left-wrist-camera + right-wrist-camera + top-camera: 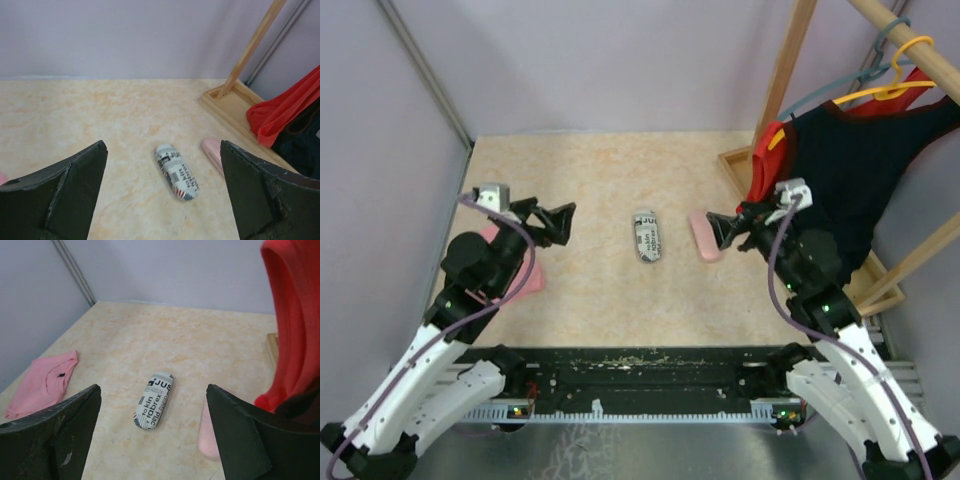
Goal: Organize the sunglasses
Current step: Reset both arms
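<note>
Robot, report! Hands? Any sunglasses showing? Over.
Left gripper open, empty. Right gripper open, empty. No sunglasses showing; black-and-white printed oblong case closed mid-table, pink oblong case by right gripper. Nothing blocking.

Newsprint lettering on the black-and-white printed case (154, 400): "JUS", "akin", "rabrex", "plac"; rest illegible.

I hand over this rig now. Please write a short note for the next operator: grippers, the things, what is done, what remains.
Left gripper: open, empty, at the table's left side.
Right gripper: open, empty, beside the pink case.
Printed case: closed, lying mid-table. The pink case, to its right, looks closed.
Sunglasses: none visible in any view; perhaps inside the cases, cannot confirm.
Left: check the cases' contents before calling the job done.
</note>
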You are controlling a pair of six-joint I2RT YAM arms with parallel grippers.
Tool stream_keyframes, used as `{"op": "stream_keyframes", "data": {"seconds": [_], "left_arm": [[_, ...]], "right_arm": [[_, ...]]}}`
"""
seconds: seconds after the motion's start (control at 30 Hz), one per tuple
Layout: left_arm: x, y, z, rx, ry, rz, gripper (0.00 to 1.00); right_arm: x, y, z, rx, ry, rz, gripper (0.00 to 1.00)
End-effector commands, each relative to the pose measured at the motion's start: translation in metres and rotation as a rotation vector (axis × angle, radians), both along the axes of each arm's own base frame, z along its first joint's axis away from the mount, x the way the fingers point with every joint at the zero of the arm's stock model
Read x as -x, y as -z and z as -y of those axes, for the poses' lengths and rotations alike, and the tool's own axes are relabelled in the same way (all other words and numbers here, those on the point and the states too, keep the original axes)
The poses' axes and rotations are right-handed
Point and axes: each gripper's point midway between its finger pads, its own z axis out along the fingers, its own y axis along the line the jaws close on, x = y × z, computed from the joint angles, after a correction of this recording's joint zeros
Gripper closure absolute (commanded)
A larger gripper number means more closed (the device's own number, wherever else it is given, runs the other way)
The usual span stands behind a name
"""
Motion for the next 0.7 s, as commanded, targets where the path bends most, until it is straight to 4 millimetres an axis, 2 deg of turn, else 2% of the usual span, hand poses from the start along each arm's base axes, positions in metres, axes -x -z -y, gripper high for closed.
{"op": "stream_keyframes", "data": {"seconds": [0.0,0.1,0.2,0.3,0.5,0.67], "left_arm": [[0.022,0.071,-0.036,-0.042,-0.116,-0.145,0.01],[0.036,0.103,-0.050,0.058,-0.169,-0.222,0.01],[0.047,0.128,-0.057,0.156,-0.189,-0.252,0.01],[0.052,0.146,-0.061,0.205,-0.197,-0.258,0.01],[0.057,0.163,-0.069,0.203,-0.236,-0.301,0.01],[0.054,0.174,-0.082,0.186,-0.334,-0.355,0.01]], "right_arm": [[0.029,0.005,0.030,-0.005,0.077,0.092,0.13],[0.051,0.022,0.035,0.021,0.044,0.158,0.12],[0.070,0.012,0.040,-0.085,0.038,0.244,0.12],[0.070,0.017,0.059,-0.217,0.144,0.225,0.11],[0.069,0.045,0.061,-0.248,0.163,0.163,0.10],[0.065,0.056,0.065,-0.216,0.193,0.141,0.09]]}}
